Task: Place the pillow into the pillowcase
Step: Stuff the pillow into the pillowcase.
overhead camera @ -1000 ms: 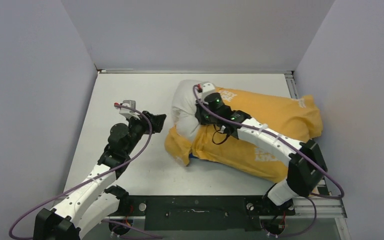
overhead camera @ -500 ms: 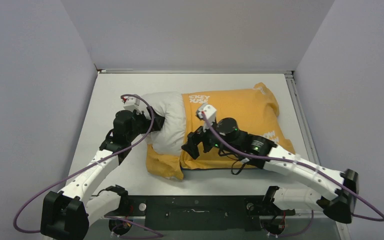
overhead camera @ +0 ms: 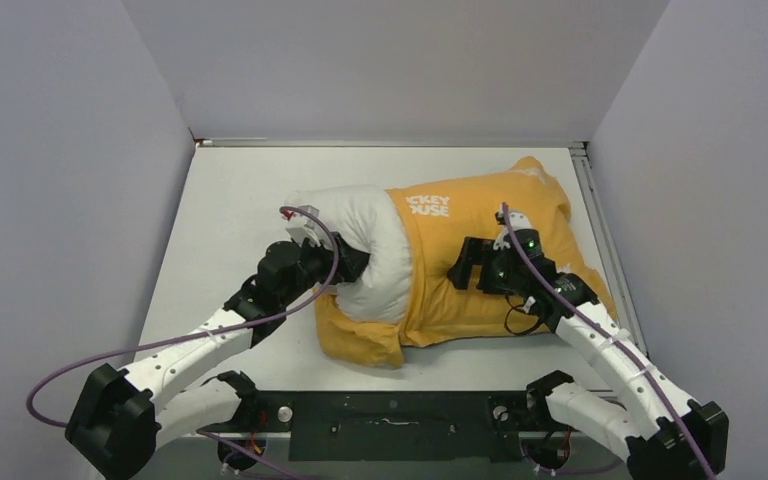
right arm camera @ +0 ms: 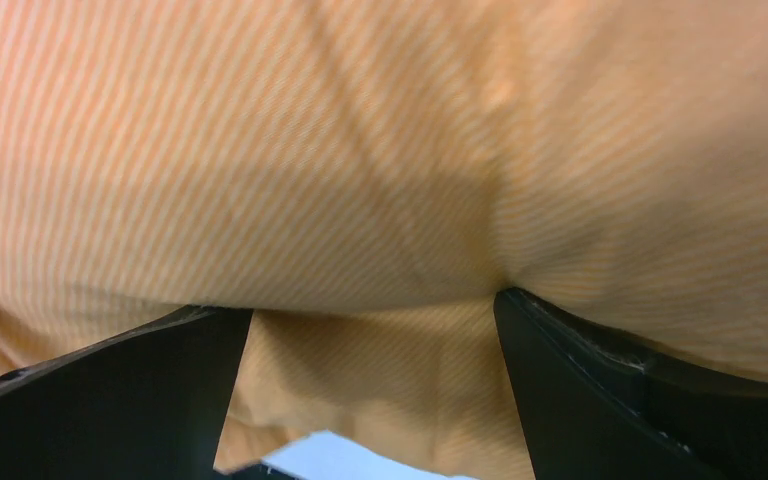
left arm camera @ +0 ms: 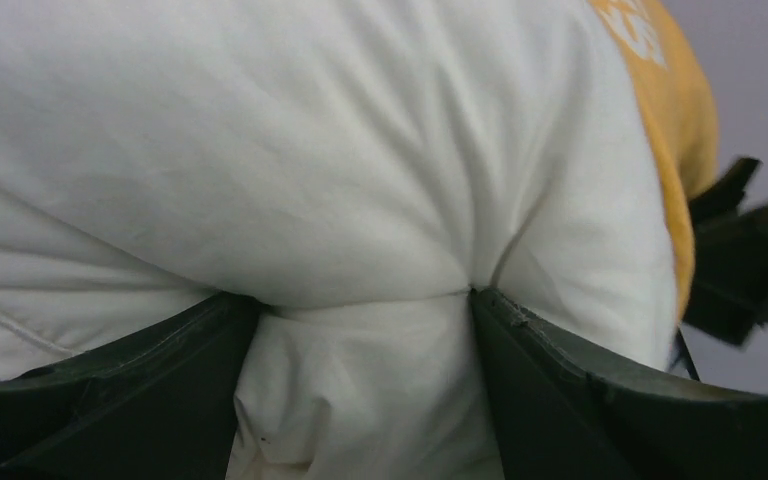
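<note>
- Pillow (overhead camera: 365,250) lies mid-counter (overhead camera: 240,190), mostly inside the orange pillowcase (overhead camera: 480,285); its white end bulges out.
- Left end effector (overhead camera: 352,264) spread, pressing that end; right end effector (overhead camera: 459,266) spread against the case.
- Remaining: probably tucking that end in.

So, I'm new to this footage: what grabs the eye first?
A big orange pillowcase lies on the table, a plump white pillow bulging from its left end. The left gripper pushes open-jawed into the pillow; the right gripper presses open onto the pillowcase.
</note>
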You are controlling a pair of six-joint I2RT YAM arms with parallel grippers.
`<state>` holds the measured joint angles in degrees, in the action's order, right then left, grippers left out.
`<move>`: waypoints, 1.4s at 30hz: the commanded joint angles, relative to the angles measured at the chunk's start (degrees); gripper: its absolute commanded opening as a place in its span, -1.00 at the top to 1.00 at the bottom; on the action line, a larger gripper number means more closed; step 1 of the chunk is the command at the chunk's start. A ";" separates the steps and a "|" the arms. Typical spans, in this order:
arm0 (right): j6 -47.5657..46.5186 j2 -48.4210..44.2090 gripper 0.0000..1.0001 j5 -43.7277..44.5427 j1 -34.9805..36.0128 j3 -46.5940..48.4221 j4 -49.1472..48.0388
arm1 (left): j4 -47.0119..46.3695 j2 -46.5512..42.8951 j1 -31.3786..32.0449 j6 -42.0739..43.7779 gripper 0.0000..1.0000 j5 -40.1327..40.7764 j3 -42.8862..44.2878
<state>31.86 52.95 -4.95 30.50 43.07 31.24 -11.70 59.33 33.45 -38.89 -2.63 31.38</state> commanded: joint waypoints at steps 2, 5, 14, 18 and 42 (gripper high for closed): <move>-7.57 12.02 -1.00 -12.42 -19.53 2.54 -10.48 | -7.27 2.50 12.63 -4.43 -0.55 0.36 -0.66; -11.78 21.14 -0.91 -15.83 -23.17 12.42 -9.99 | -6.65 4.39 16.43 -2.97 -0.57 2.05 1.81; -16.39 13.52 -0.79 -12.86 -20.72 18.57 -4.11 | 19.83 -5.94 16.78 -0.26 -0.79 17.19 7.37; -17.35 6.76 -0.80 -7.12 -12.43 19.96 0.31 | 28.04 -12.33 16.65 -5.29 -0.81 18.14 4.66; -19.03 12.71 -0.77 -10.86 29.74 10.67 -6.78 | -12.37 -6.09 -0.18 -12.18 -0.35 -4.19 -13.00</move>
<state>13.43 61.45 -21.32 55.92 52.64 29.54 -3.95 50.94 33.91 -51.81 -4.03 16.75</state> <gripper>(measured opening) 0.882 0.727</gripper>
